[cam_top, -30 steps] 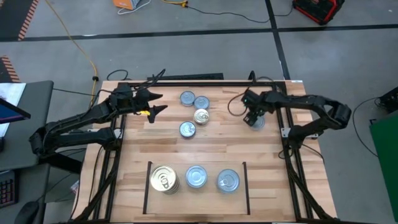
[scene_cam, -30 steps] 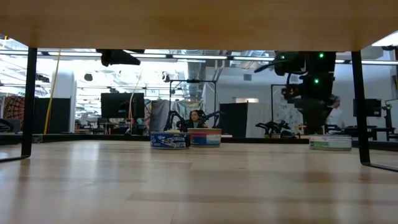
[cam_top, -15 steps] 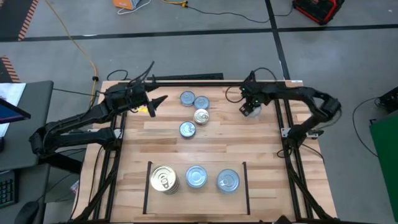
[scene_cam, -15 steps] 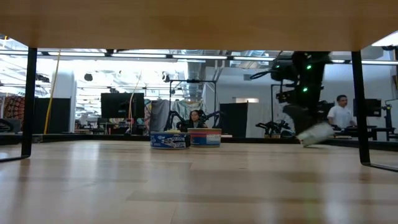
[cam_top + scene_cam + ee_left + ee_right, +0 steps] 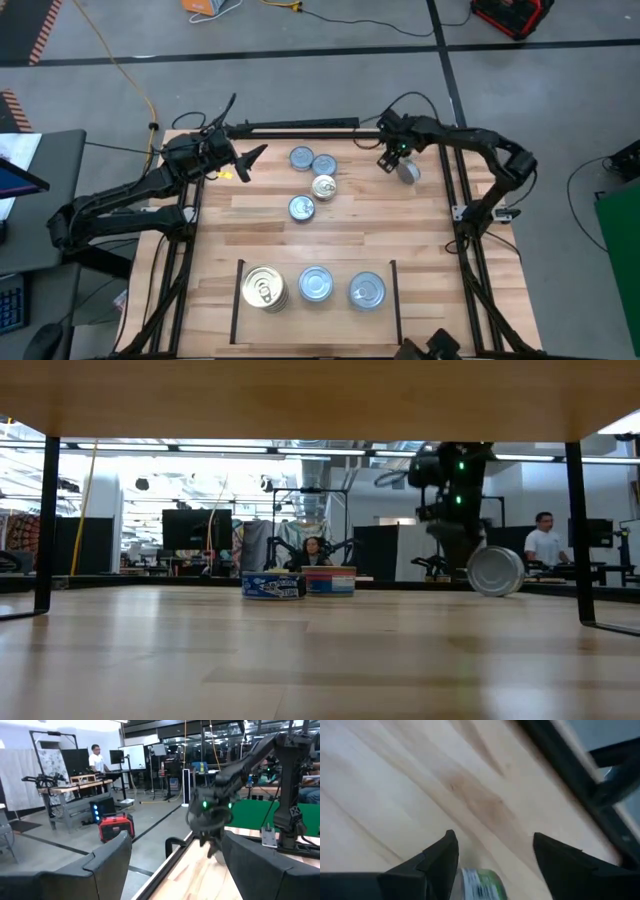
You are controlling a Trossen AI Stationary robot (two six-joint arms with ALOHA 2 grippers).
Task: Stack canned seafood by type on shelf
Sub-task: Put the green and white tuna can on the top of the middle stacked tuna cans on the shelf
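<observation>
The silver-topped tin (image 5: 407,171) is tipping on its edge just beside the right gripper (image 5: 392,157), whose jaws are spread wide and holding nothing. The left gripper (image 5: 243,160) is waiting far off, jaws spread too.

1. Left arm (image 5: 120,200): dark, jointed, slim links; yellow marking near its wrist.
2. Right arm (image 5: 470,150): dark, looped black cable at wrist; green lights lit.
3. Fingers (image 5: 440,862): dark, tapered, matte.
</observation>
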